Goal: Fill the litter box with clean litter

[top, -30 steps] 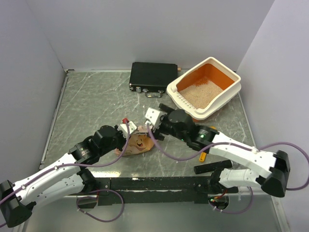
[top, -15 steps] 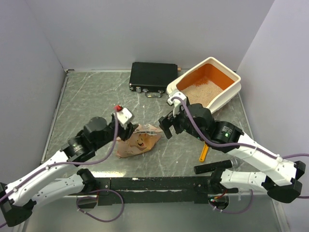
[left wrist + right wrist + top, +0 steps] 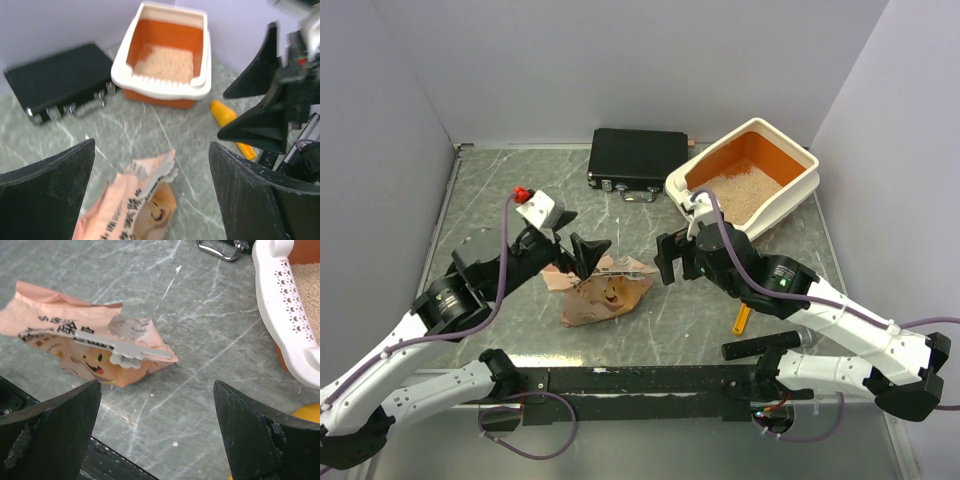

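Observation:
The litter box (image 3: 798, 190), cream-rimmed and orange inside, sits at the back right and holds a bed of tan clean litter (image 3: 740, 192). The left wrist view also shows the litter box (image 3: 155, 88) with its clean litter (image 3: 167, 64). A crumpled orange-brown paper bag (image 3: 605, 295) lies flat on the table between my arms. My left gripper (image 3: 585, 255) hovers open high above and left of the bag (image 3: 135, 205), holding nothing. My right gripper (image 3: 665, 260) stands open to the right of the bag (image 3: 85, 350), also holding nothing, with the box's slotted rim (image 3: 280, 320) at its right.
A flat black case (image 3: 638, 158) lies at the back, left of the litter box. A yellow-orange scoop (image 3: 742, 319) rests on the table beneath my right arm. Grey walls close in the table on three sides.
My left gripper opened, let go of the bag and lifted up. My right gripper drew away to the right. The bag now lies on the table.

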Controlling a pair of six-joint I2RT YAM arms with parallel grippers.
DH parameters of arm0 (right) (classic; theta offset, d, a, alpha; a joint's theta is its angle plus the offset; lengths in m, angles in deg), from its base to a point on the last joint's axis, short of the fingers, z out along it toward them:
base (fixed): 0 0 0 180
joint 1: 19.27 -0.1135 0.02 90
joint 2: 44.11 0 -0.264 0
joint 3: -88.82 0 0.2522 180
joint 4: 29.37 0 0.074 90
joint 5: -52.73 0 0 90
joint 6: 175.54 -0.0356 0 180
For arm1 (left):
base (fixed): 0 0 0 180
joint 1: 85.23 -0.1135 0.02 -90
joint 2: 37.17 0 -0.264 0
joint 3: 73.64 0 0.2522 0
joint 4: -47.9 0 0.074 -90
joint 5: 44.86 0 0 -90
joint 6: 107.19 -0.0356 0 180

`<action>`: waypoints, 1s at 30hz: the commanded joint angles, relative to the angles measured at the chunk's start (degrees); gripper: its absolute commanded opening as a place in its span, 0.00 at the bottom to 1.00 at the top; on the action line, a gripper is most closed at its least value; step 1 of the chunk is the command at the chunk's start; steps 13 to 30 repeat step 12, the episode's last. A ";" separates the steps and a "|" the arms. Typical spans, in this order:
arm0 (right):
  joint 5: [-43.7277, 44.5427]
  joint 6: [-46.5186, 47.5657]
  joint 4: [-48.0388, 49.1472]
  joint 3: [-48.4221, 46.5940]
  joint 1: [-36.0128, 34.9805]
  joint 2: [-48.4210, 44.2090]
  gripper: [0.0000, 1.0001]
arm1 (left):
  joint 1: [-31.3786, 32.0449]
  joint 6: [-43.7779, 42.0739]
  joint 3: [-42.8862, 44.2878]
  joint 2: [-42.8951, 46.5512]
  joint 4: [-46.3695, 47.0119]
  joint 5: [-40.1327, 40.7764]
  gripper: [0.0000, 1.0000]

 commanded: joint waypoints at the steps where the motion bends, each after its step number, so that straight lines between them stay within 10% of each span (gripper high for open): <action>1: 2.52 -3.01 5.68 0.41 0.10 -0.94 1.00 | -0.01 9.64 -0.52 -1.28 -3.22 5.14 0.97; 6: 3.92 -2.31 4.19 -2.14 0.10 1.43 1.00 | 0.07 12.37 -1.68 -3.03 -3.13 15.94 0.97; 30: 5.56 0.27 5.16 -2.14 0.19 3.10 1.00 | 0.07 11.23 -1.15 -5.58 -2.52 17.37 0.97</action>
